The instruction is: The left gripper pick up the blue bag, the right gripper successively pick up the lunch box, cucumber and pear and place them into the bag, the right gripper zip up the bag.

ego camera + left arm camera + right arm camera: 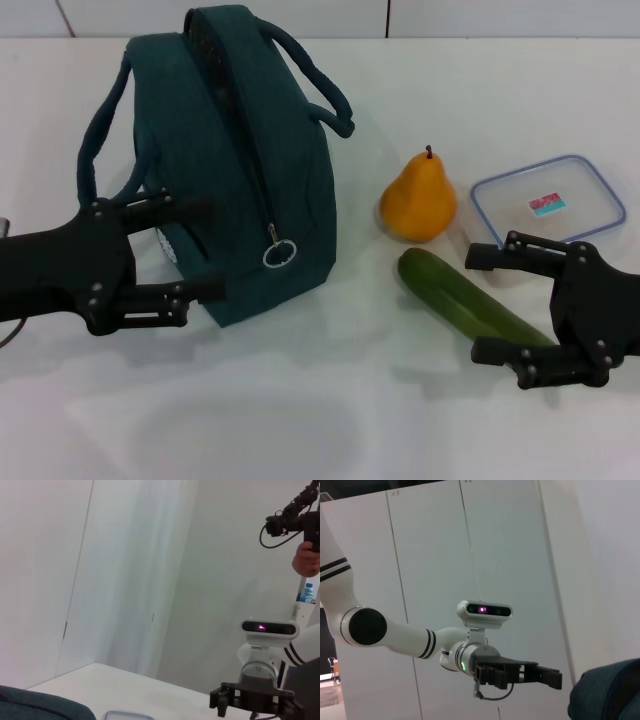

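The blue bag stands upright on the white tabletop, at about ten o'clock from the centre of the head view, zip closed, with the ring pull at its near end and both handles loose at the far side. The left claw sits at nine o'clock, its fingers apart with one finger over the bag's near left corner and one just beside its lower edge; contact cannot be confirmed. The right claw hovers at four o'clock, fingers apart, holding nothing, above the near end of the cucumber. The pear stands upright at two o'clock, just beside the cucumber's far end; the lunch box lies flat at three o'clock, lid on. No item is yet in the bag. Handling assessment: the bag is soft fabric and is likely to sag and fold, so a handle or the seam beside the zip offers the firmer hold. The lunch box is stiff, smooth and shallow, best taken across a short edge. The cucumber is slick and apt to roll; grip it at mid-length. The pear is rounded and may bruise; take it at its widest part, gently.
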